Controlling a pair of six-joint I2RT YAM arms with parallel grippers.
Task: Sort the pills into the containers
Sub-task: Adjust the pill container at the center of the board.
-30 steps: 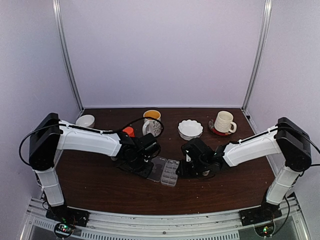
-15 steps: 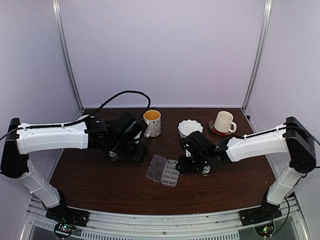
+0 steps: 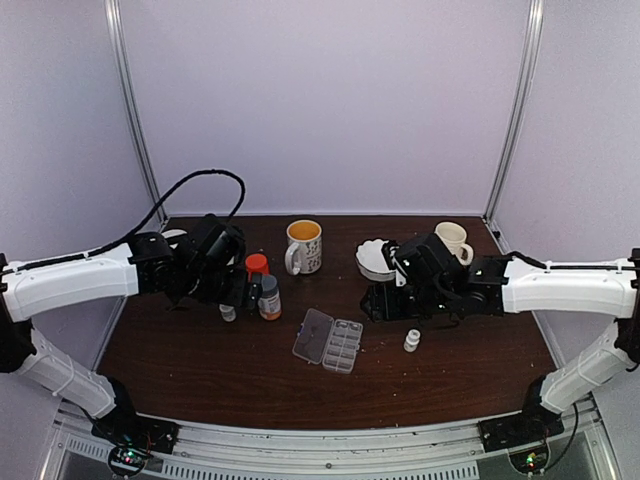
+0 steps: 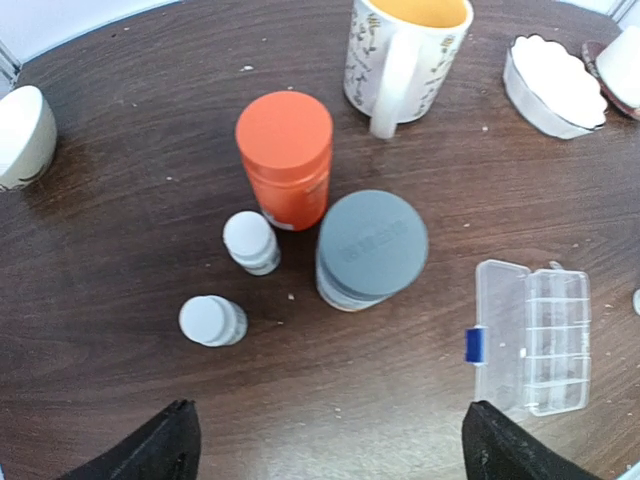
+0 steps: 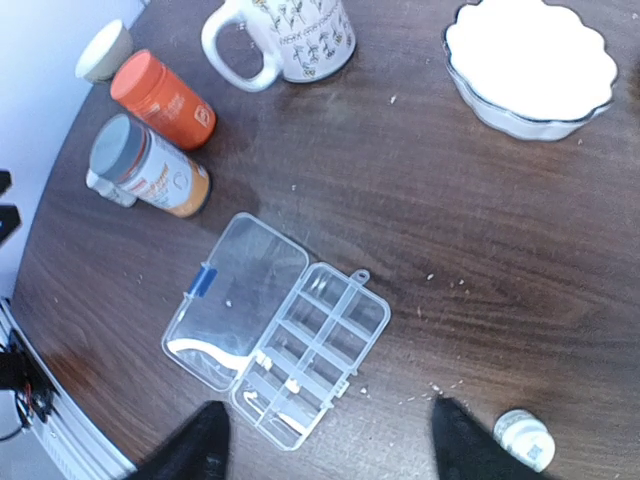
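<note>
No writing can be read. The raised lettering on the cap of the grey-capped bottle (image 4: 371, 248) and the print on its orange label are too small. The orange bottle (image 4: 285, 155) just beside it shows nothing legible, and the mug (image 4: 405, 50) bears only a flower pattern. The organizer box (image 5: 280, 345) lies open, lid flat, at the middle of the dark wood-grain bench (image 3: 200, 370), between the 2 arms. Its compartments are empty. Pale crumbs dot the bench. Pale lilac walls and 2 metal posts enclose it. The left end effector (image 4: 325, 450) gapes wide, holding nothing; the right end effector (image 5: 325, 445) stands parted, also empty.
</note>
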